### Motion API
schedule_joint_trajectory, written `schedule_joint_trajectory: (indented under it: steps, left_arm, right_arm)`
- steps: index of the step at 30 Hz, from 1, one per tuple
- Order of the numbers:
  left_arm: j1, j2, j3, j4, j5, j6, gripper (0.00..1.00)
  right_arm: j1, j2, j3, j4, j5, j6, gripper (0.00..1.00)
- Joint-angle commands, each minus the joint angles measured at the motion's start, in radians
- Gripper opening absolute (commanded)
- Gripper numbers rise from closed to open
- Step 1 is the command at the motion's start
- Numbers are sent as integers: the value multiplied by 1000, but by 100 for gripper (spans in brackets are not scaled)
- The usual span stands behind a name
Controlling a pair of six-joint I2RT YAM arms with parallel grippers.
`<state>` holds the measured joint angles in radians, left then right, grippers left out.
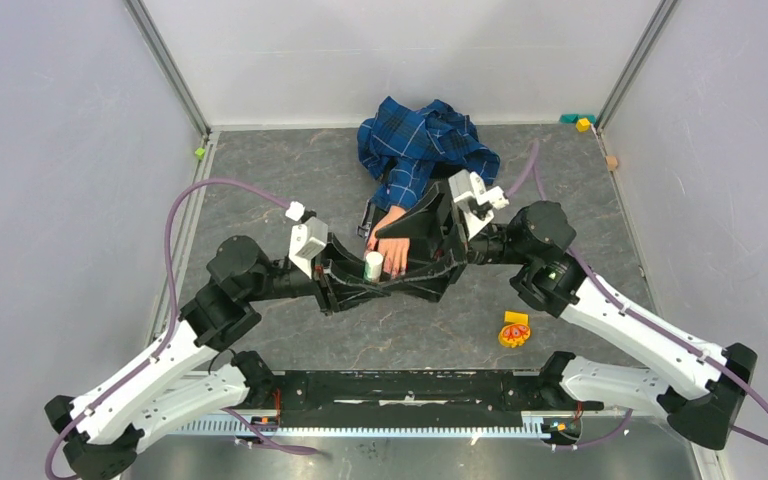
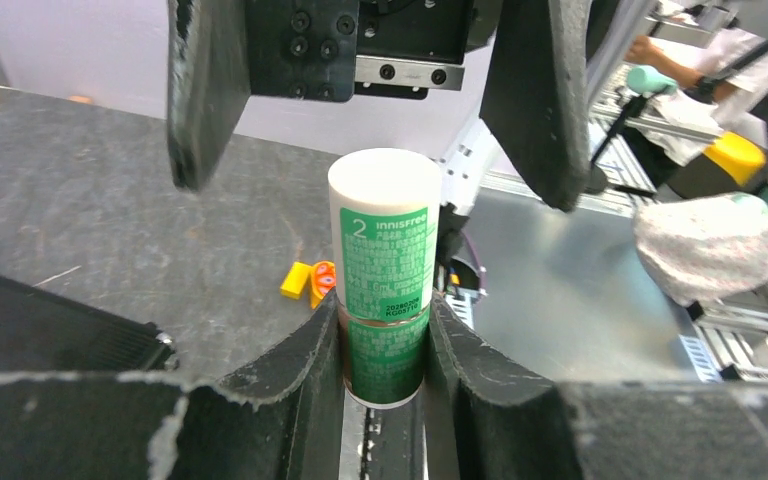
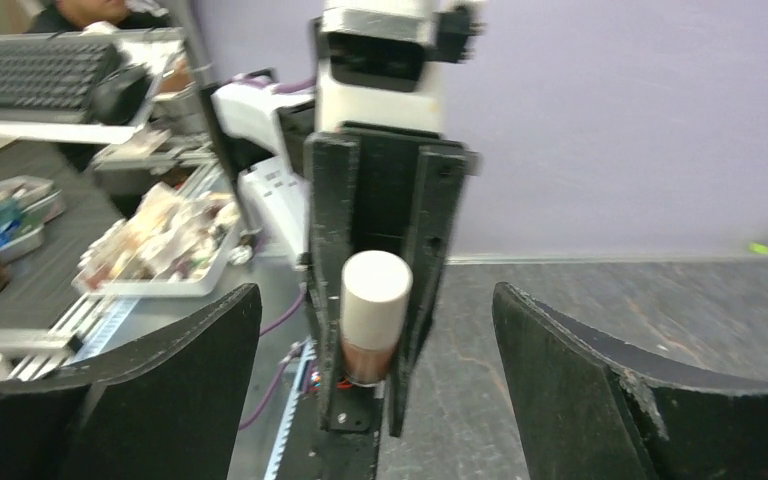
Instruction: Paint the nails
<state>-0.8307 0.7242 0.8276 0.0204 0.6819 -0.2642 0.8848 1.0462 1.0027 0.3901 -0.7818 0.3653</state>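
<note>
Polish bottle point(image 2: 385, 260), pinched low in L end effector point(image 2: 385, 312) so white cap point(image 2: 383, 180) stood free; R end effector point(image 3: 375, 300) spread either side of cap, prob. to twist it off; nails point(image 1: 397, 268) on mannequin hand point(image 1: 392, 247) lay just beyond both.

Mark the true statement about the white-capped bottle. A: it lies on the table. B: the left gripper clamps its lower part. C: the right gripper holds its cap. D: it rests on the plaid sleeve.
B: the left gripper presses both sides of the bottle at its green-labelled lower part; the right gripper stands open.
</note>
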Motion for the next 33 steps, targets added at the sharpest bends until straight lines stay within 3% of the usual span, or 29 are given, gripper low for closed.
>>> schedule_joint_trajectory:
  steps: [1, 6, 11, 27, 33]
  left_arm:
    - [7, -35, -8, -16, -163, 61, 2]
    - [8, -43, 4, -104, -426, 74, 2]
    - [13, -37, 16, -160, -597, 66, 2]
    - [25, 0, 32, -186, -625, 57, 2]
    - [29, 8, 33, -189, -624, 57, 2]
  right_arm:
    - [-34, -30, 53, -87, 215, 17, 90]
    - [-41, -24, 55, -138, 425, 117, 88]
    - [-35, -22, 26, -116, 529, 199, 80]
    - [41, 73, 60, -166, 622, 225, 61]
    - [72, 100, 82, -172, 638, 222, 59]
